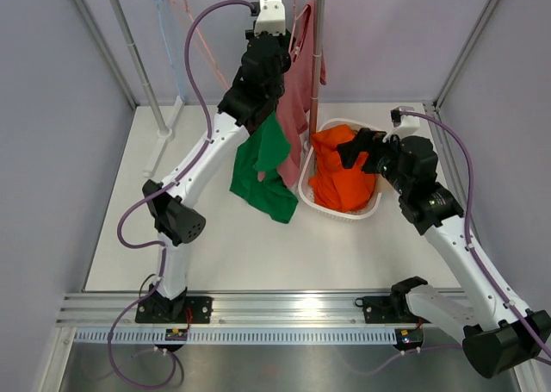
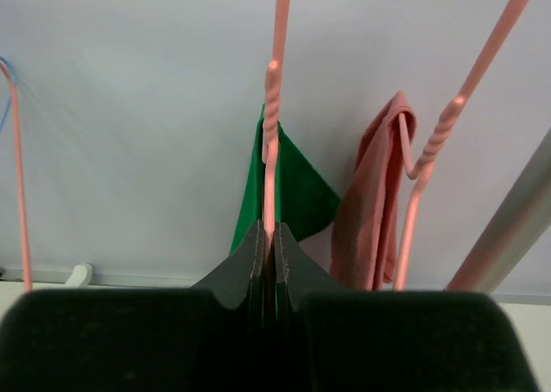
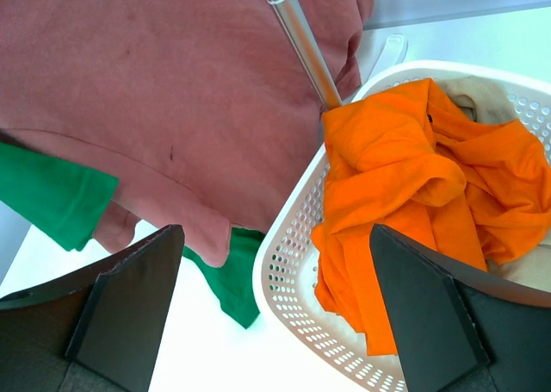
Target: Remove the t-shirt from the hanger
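Where the left end effector is raised beside the clothes rack, its dark, wedge-shaped fingers are seen pinched nearly together on the thin pink wire of a hanger, just below the twisted neck. A green t-shirt of soft, matte knit is carried on that hanger and is draped in loose folds under the left arm, above the worktop. Just to its right, a dusty-pink garment is hung from a second hanger of the same twisted pink wire, and both are set against a smooth, round metal pole. At the foot of the pole a white plastic basket with perforated walls is placed, and a crumpled orange garment is heaped inside it. The right end effector is held over the basket with its flat black fingers spread wide and nothing gripped between them. A plain white, matte worktop is bounded by pale lilac walls, and a ribbed aluminium track is fixed along its near edge.
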`<state>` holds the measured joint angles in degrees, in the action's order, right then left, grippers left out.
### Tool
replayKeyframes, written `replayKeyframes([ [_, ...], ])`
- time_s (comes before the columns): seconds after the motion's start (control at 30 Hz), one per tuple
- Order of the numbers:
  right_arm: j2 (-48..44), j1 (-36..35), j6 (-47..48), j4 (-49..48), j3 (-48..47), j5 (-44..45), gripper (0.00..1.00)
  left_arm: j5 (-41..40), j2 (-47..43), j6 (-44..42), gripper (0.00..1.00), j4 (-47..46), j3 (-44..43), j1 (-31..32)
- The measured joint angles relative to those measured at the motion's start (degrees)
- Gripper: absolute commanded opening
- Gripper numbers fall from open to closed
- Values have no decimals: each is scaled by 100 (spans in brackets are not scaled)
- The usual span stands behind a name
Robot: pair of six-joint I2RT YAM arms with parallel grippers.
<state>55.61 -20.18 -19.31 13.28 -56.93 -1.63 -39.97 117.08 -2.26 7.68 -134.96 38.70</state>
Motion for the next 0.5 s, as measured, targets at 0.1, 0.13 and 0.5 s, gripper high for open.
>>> replayKeyframes([
  [0.1, 2, 0, 2, 2, 0, -15, 99, -87, -15, -321, 0, -168, 46, 0],
  [0.13, 7, 0, 2, 0, 0, -28, 99, -107, -28, -437, 0, -216, 59, 0],
  [0.5, 103, 0, 46, 9, 0, -107, 100, -337, -1003, -1377, 0, -892, 560, 87],
])
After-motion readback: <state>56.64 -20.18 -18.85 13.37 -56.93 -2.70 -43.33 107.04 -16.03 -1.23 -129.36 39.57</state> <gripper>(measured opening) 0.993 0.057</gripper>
